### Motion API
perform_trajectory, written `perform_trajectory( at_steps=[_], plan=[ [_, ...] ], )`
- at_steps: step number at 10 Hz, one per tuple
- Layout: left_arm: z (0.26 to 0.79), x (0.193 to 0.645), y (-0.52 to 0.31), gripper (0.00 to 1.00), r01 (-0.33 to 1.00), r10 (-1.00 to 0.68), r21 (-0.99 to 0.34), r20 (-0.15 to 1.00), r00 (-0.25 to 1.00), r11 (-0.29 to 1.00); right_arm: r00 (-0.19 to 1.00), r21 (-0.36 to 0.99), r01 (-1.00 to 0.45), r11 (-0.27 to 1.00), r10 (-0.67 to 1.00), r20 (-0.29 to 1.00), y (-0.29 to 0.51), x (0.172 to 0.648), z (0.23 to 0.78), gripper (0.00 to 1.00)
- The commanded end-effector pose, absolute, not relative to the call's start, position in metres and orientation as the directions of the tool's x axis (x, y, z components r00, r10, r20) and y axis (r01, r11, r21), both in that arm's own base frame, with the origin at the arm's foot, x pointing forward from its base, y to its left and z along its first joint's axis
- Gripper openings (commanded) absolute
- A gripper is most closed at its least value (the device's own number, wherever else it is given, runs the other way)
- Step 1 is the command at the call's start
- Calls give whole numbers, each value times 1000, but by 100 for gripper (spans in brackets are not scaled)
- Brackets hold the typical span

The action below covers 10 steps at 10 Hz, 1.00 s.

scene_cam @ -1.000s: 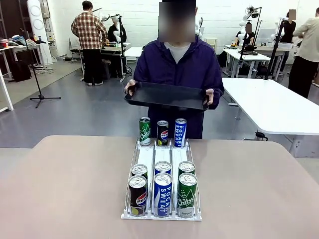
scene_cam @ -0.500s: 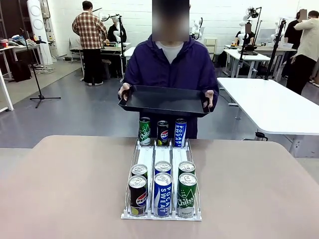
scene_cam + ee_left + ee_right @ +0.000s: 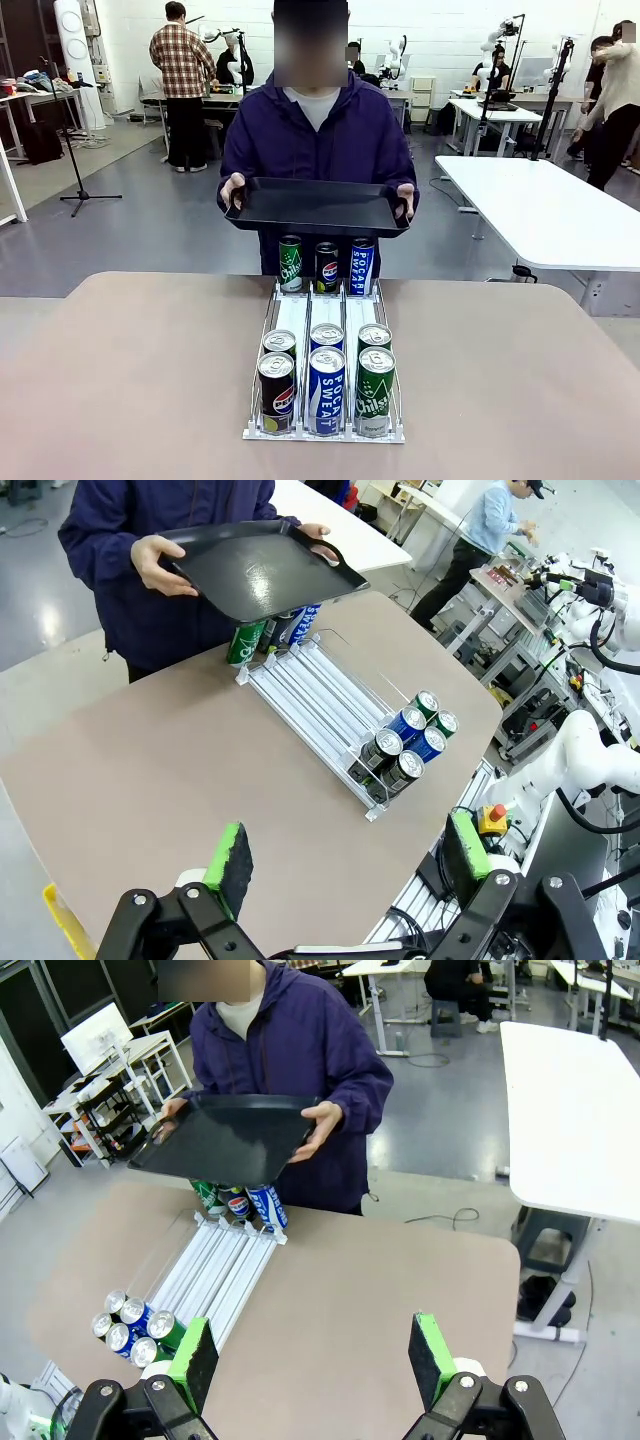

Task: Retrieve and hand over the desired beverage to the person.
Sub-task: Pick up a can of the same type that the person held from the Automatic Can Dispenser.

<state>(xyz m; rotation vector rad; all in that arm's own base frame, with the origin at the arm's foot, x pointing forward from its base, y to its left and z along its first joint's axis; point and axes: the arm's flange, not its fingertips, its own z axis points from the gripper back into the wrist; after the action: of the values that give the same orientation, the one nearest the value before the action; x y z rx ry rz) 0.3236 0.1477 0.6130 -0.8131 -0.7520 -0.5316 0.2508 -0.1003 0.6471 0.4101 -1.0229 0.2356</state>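
- Our left hand (image 3: 350, 855) and our right hand (image 3: 312, 1358) hang above the desk (image 3: 130, 370), each with its fingers wide apart and holding nothing.
- The drinks stand in a white rack (image 3: 295, 318) in the middle of the desk: three far cans (image 3: 326, 267) at its far end and six near cans (image 3: 326, 385) in two rows at its near end, close side by side.
- The person (image 3: 318, 135) stands at the far edge and holds a black tray (image 3: 315, 205) just above the far cans.
- We cannot tell which drink is wanted, so we may choose the wrong one.
- The cans stand tightly together, so a finger may tip a neighbour. A reach to the far row may strike the tray.
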Motion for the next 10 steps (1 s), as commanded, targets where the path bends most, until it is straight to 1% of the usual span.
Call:
perform_trajectory(
  at_steps=[1,10],
  plan=[
    [614,325,149,100,694,-137,-435,784,605,573,504,223,-384,896,0,864,-99,252,647,100],
    [614,325,149,100,694,-137,-435,784,605,573,504,223,-384,896,0,864,-99,252,647,100]
  ],
)
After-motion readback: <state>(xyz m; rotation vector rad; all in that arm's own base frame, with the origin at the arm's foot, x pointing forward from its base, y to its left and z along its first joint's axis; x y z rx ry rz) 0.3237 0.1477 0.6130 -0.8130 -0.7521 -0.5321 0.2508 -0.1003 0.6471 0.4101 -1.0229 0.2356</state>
